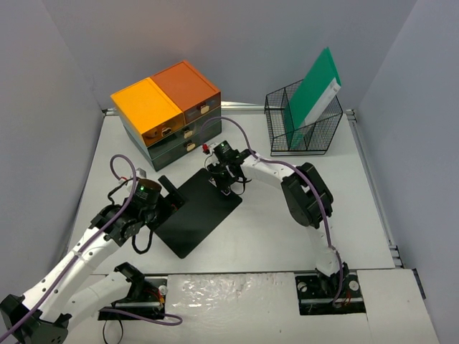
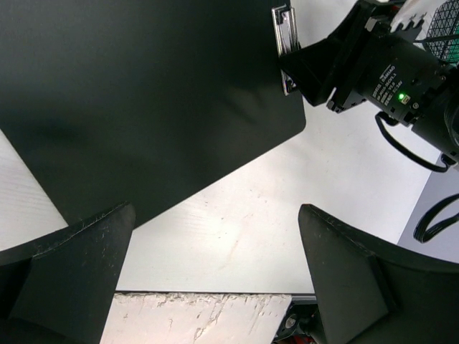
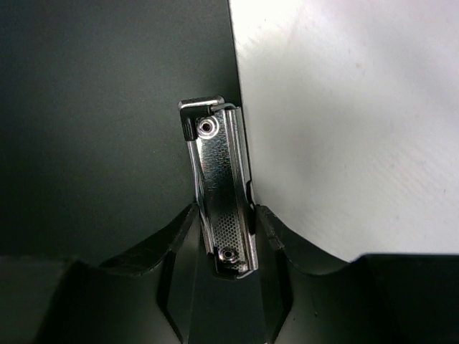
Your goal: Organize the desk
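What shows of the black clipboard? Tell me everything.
The black clipboard is a thin, matte, rectangular board with rounded corners, lying flat and skewed on the desk. Its shiny metal clip, riveted, sits at the far edge, where the right gripper pinches it from both sides. No paper on it.

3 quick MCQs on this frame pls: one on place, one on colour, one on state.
1. Where is the green folder?
A. on the drawer unit
B. in the wire basket
C. in a drawer

2. What colour is the clipboard?
A. black
B. orange
C. white

3. How are the left fingers?
A. shut on the clipboard
B. shut on the green folder
C. wide apart, holding nothing

Answers:
1. B, the folder stands upright inside the basket at the far right.
2. A, it is a black sheet on the pale desk.
3. C, the left wrist view shows a wide gap between them with nothing gripped.
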You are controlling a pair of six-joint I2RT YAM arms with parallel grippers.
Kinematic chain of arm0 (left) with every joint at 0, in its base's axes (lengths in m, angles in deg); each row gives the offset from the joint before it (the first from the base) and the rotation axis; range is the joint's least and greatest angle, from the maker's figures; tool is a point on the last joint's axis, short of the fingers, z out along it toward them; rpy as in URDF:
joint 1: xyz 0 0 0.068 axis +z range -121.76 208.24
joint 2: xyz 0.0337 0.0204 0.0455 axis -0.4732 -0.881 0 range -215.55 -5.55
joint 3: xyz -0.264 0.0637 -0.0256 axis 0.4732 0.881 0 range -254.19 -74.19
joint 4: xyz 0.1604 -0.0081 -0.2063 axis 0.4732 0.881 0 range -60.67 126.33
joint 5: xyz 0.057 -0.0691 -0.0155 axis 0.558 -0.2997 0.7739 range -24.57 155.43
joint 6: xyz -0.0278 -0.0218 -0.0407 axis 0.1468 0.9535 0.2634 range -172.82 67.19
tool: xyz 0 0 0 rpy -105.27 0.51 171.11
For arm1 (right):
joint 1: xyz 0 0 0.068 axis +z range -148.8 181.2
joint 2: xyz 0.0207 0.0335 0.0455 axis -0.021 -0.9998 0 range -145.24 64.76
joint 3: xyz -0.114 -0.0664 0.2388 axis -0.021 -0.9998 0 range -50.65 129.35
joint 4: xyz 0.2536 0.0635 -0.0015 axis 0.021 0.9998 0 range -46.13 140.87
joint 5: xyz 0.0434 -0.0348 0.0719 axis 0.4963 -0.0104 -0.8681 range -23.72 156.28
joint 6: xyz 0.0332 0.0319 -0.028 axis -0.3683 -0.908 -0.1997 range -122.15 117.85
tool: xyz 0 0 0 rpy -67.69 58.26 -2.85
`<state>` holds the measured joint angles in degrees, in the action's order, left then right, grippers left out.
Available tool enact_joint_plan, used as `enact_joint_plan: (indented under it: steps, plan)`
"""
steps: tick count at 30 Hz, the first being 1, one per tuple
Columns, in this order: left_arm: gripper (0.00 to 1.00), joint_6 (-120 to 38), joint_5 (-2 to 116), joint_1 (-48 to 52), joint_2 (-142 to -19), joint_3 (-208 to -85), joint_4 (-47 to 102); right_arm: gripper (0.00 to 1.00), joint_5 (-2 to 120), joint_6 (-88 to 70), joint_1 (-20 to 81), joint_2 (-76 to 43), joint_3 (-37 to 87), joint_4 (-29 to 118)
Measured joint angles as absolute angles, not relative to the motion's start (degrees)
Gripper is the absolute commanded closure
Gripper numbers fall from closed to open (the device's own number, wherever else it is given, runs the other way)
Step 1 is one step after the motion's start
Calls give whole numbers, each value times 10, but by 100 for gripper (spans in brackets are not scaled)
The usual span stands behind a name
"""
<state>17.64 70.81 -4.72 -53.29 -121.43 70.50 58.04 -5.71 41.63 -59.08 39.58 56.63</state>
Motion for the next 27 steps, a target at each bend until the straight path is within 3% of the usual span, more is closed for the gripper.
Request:
enact_joint_plan:
  steps: [4,22,27]
  plan:
    - [3,176,708,-47,-539,-1214,701,88,590,-85,416,-567,361,567]
    - [3,163,694,-47,-602,-1227,674,92,611,-201,409,-455,211,593]
    - [3,159,690,-47,-623,-1234,666,67,614,-224,412,-429,177,598]
